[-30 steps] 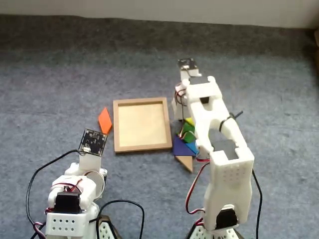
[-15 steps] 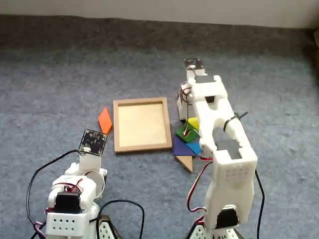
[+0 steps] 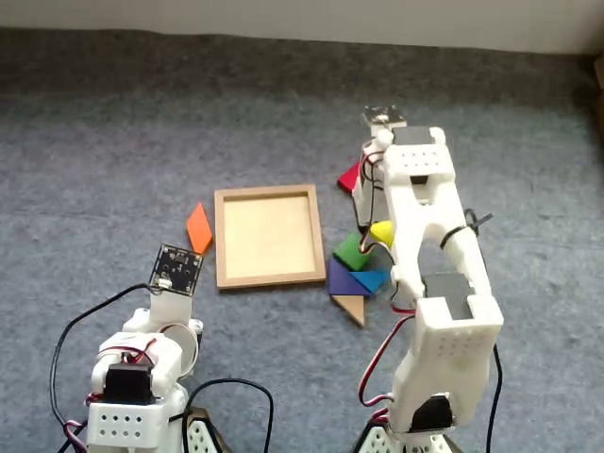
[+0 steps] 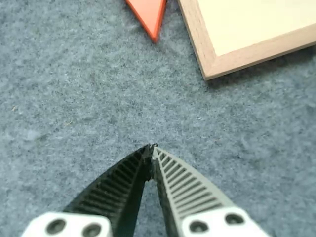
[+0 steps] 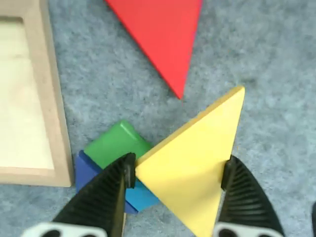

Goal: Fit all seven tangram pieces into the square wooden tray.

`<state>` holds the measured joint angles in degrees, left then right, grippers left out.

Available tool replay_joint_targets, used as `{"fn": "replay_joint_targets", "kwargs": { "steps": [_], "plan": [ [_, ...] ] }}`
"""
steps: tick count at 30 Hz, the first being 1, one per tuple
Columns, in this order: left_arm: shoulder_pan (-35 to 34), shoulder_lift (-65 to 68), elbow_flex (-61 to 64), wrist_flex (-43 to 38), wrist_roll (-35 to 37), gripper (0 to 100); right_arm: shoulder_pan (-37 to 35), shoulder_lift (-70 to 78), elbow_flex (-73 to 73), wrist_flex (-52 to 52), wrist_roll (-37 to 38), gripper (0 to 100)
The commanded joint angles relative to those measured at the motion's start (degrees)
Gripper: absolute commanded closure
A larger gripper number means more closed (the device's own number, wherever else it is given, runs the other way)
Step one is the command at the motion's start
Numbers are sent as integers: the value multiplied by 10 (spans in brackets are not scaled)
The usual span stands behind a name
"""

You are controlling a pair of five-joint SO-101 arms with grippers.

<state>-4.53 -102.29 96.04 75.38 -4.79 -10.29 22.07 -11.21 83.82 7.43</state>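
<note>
The square wooden tray [image 3: 267, 236] lies flat on the grey carpet with nothing inside it. My right gripper [image 5: 177, 170] is shut on the yellow triangle [image 5: 192, 163], held above the cluster just right of the tray. Beneath it lie a green piece [image 5: 116, 143] and a blue piece [image 5: 140, 195]. A red triangle [image 5: 163, 34] rests farther out, apart from the rest. In the high view the yellow triangle [image 3: 381, 231] shows beside the right arm [image 3: 429, 226]. A tan triangle [image 3: 352, 307] lies nearest. An orange piece [image 3: 198, 227] sits left of the tray. My left gripper [image 4: 150, 147] is shut and holds nothing.
The tray's wooden corner [image 4: 237, 34] and the orange piece [image 4: 148, 12] lie ahead of the left gripper. A purple piece [image 3: 338, 276] touches the tray's right edge. Bare carpet stretches all around, with a dark strip along the far side.
The right arm has swung to the right, away from the tray, with the yellow triangle in its fingers, uncovering the red triangle. The left arm has stayed still.
</note>
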Motion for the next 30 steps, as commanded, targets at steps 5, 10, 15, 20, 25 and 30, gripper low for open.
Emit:
{"fn": "replay_joint_targets", "kwargs": {
  "steps": [5, 10, 15, 20, 25, 30],
  "plan": [
    [-5, -8, 12, 2, 5, 968, -38, -122, -23, 46, 4, 839],
    [-5, -8, 12, 2, 5, 968, -107, -138, -28, 43, -4, 839],
    [-5, -8, 12, 2, 5, 968, -161, -103, -29, -20, -87, 839],
    [-5, -8, 12, 2, 5, 968, -197, -51, -29, -70, -125, 839],
    [-5, -8, 12, 2, 5, 968, -229, -14, -29, -109, -150, 839],
    [-5, -8, 12, 2, 5, 968, -246, -1, -27, -138, -149, 839]
  ]
}}
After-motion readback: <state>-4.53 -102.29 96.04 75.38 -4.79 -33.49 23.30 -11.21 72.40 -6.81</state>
